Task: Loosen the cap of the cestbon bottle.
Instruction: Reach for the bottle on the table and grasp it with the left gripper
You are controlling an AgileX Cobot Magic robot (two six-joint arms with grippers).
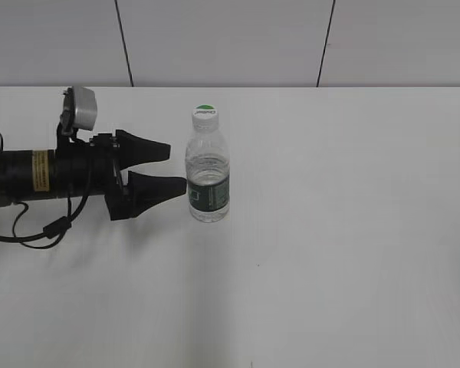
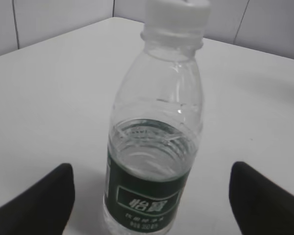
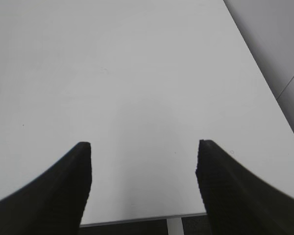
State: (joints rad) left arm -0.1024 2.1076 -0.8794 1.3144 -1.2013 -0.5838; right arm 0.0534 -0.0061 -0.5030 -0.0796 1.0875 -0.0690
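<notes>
Cestbon bottle (image 1: 208, 172) upright, left end effector (image 1: 172, 169) beside — parted

cestbon bottle (image 1: 208, 175) upright on table (image 1: 330, 253) | left gripper (image 1: 175, 167) just left

One cestbon bottle (image 1: 208, 172) — one cap (image 1: 205, 116) on it — one table (image 1: 330, 253), two grippers' fingers (image 2: 36, 205) parted.

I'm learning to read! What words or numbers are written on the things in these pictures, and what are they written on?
"怡寶", white print in a box on the dark green label of the cestbon bottle.
Smaller white line under it on the label: too blurred to read.
Tiny lettering on the white cap, beside its green mark: too small to read.
Yellow sticker on the left arm: print too small to read.
Right wrist view: no text.
</notes>
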